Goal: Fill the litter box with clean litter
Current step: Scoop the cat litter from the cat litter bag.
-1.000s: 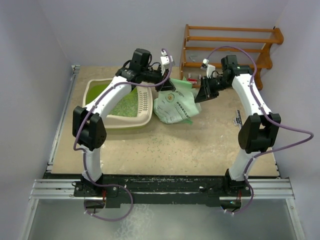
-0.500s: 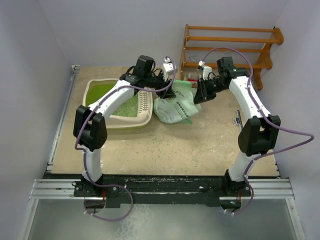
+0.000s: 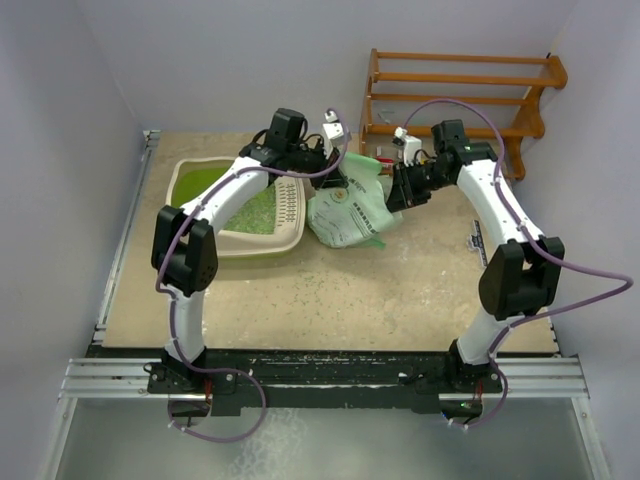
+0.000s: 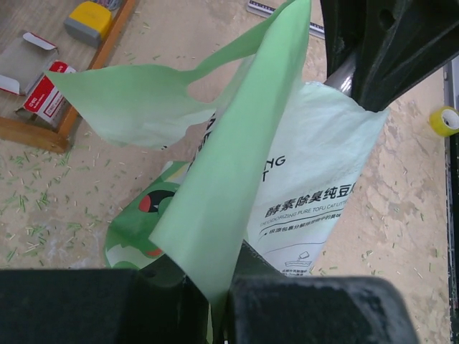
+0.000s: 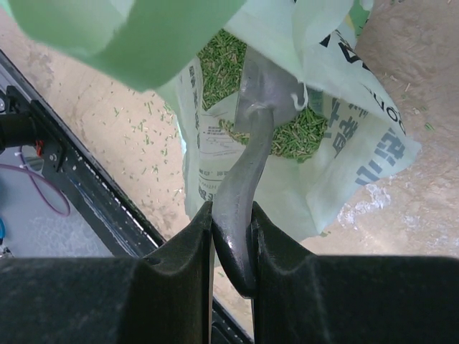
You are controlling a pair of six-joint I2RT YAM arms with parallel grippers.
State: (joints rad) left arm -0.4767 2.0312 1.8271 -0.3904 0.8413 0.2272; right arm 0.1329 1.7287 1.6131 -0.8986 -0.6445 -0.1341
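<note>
The cream litter box (image 3: 228, 246) with a lime-green inside lies at the left, with green litter (image 3: 252, 210) spread in it. A pale green printed bag (image 3: 348, 212) stands to its right. My left gripper (image 3: 337, 166) is shut on the bag's top flap (image 4: 228, 179) and holds it up. My right gripper (image 3: 400, 190) is shut on the handle of a grey scoop (image 5: 242, 208). The scoop's head (image 5: 267, 89) is down inside the open bag, among the litter (image 5: 305, 137) there.
A wooden rack (image 3: 462, 92) stands at the back right, with small red-and-white boxes (image 4: 44, 87) and a yellow block (image 4: 90, 17) at its foot. A yellow tape roll (image 4: 445, 120) lies on the table. Loose pellets are scattered over the tabletop (image 3: 330, 290).
My right gripper has barely moved, with the scoop still in the bag's mouth. My left gripper has moved slightly down, still holding the bag's flap up.
</note>
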